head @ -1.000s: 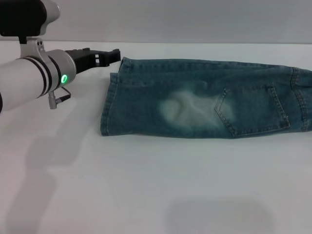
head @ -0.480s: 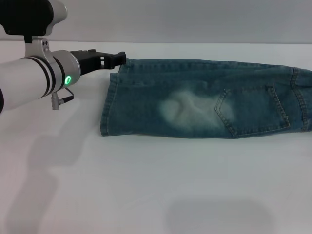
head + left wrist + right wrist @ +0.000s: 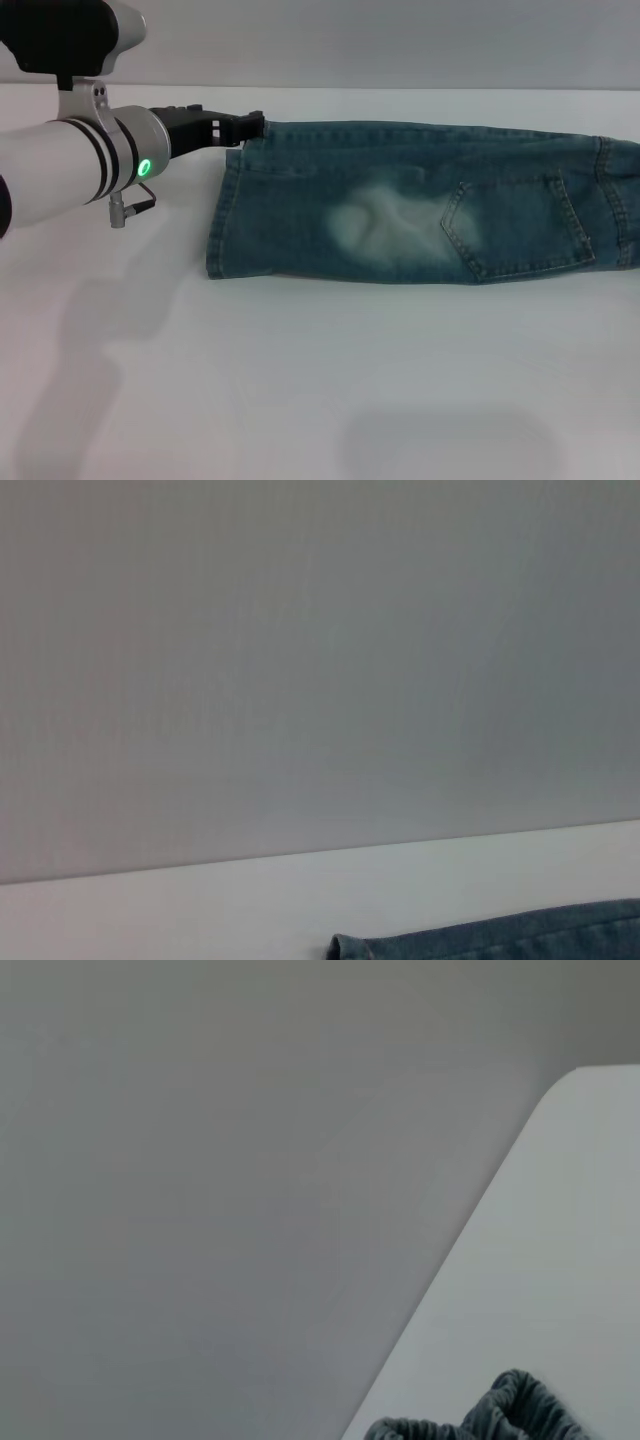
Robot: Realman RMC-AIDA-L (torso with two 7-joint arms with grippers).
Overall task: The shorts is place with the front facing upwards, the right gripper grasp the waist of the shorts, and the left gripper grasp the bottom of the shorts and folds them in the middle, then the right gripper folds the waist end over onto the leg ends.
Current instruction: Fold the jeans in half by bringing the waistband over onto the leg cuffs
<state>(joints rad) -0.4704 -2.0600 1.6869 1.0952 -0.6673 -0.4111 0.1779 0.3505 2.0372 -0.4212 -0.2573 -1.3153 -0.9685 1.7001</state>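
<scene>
The denim shorts (image 3: 420, 205) lie flat on the white surface (image 3: 320, 380), already doubled lengthwise. The left tool (image 3: 252, 124) sits at their far hem corner, likely to pinch it; how wide it stands I cannot tell.

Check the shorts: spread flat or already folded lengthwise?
Folded lengthwise. The shorts lie as one narrow strip on the table, with a single faded patch and one pocket showing. The left gripper is at the far hem corner.
</scene>
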